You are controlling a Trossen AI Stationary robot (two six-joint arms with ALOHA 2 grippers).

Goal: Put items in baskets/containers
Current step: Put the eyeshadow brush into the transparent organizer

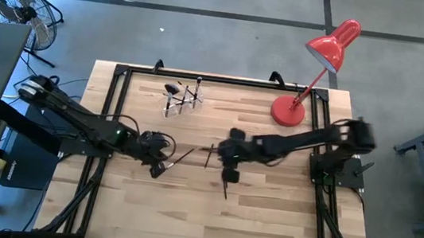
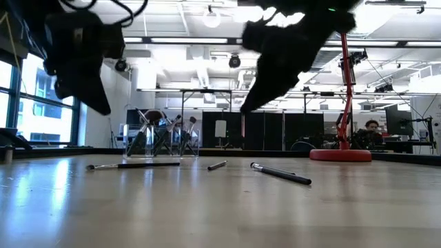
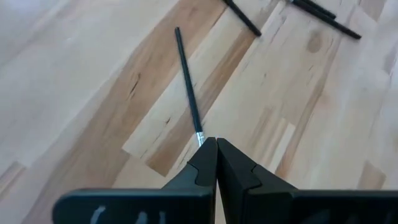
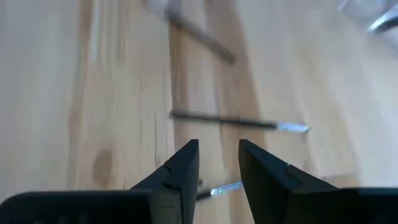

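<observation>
The left end effector (image 3: 216,152), pressed together, hovers by a brush (image 3: 187,84) lying on the counter (image 1: 265,213). The right end effector (image 4: 219,163), spread, seems empty. The clear holder (image 1: 184,100) stands well apart.

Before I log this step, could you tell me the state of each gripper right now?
Left gripper: closed, empty, above a brush on the table.
Right gripper: partly open, holding nothing.
</observation>
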